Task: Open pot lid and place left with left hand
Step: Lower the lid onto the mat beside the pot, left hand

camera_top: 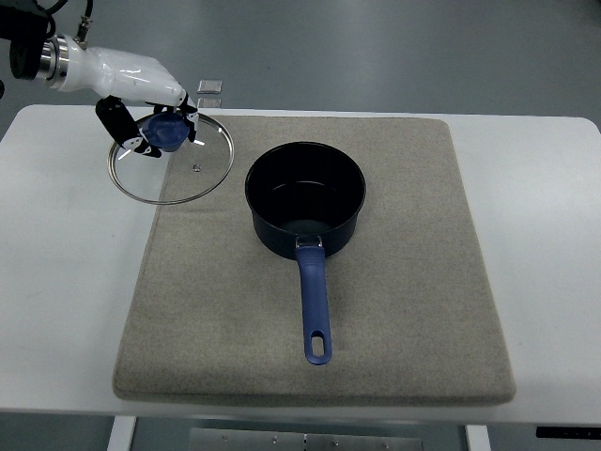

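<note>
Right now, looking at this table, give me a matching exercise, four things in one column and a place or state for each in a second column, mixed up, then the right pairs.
Things:
1. glass lid
2. pot
3. left hand
4. mat

Places or states:
A. grey, spread flat across the white table
B. fingers closed around the blue knob
C. at the mat's far left corner, partly over the table
D. open and empty, blue handle pointing toward the camera

Pairs: 1-C, 2-D, 3-B, 4-A

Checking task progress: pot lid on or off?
Off. The pot is open; the glass lid sits left of it, knob in the left robot hand.
</note>
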`<act>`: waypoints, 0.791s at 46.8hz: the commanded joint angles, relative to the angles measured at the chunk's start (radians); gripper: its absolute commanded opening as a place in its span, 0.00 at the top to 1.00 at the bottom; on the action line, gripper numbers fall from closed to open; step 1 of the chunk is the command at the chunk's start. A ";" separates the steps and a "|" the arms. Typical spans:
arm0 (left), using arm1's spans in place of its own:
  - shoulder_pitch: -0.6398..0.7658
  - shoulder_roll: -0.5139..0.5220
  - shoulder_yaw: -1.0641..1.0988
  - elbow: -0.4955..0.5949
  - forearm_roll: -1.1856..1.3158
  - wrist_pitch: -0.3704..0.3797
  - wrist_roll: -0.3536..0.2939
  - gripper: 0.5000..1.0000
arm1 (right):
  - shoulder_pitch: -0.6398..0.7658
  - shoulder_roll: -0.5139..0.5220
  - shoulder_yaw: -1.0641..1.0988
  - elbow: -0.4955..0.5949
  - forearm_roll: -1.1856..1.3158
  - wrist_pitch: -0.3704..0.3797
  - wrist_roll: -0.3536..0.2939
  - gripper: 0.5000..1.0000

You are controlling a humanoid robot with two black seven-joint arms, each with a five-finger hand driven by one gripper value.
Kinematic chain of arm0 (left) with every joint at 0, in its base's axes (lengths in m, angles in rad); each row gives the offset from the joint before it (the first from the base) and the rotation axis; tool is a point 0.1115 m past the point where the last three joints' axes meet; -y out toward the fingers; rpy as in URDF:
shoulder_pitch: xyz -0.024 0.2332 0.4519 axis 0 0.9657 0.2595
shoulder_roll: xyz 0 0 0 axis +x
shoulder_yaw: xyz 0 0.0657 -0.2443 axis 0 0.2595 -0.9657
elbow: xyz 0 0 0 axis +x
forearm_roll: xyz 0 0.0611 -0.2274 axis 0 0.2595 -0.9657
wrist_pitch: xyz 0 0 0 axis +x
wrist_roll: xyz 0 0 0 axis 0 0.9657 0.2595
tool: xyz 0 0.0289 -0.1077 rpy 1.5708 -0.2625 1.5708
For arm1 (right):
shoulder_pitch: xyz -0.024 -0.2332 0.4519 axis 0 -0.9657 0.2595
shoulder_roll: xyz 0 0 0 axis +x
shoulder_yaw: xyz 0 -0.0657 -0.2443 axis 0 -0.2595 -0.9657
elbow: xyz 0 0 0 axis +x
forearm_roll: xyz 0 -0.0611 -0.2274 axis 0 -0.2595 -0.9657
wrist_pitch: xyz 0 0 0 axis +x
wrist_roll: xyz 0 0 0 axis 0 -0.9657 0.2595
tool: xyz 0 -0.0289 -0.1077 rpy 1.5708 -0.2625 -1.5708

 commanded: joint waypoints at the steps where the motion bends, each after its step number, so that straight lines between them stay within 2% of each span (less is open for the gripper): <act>1: 0.018 0.018 -0.002 -0.013 0.021 0.001 0.000 1.00 | 0.001 0.000 0.000 0.000 0.000 0.000 0.000 0.17; 8: 0.038 0.030 0.004 -0.021 0.039 0.020 0.000 1.00 | 0.000 0.000 0.000 0.001 0.000 0.000 0.000 0.17; 19: 0.101 -0.005 0.000 -0.010 0.047 0.035 0.000 1.00 | 0.000 0.000 0.000 0.000 0.000 0.000 0.000 0.17; 37: 0.141 -0.067 -0.003 0.032 0.034 0.107 0.000 1.00 | 0.000 0.000 0.000 0.000 0.000 0.000 0.000 0.17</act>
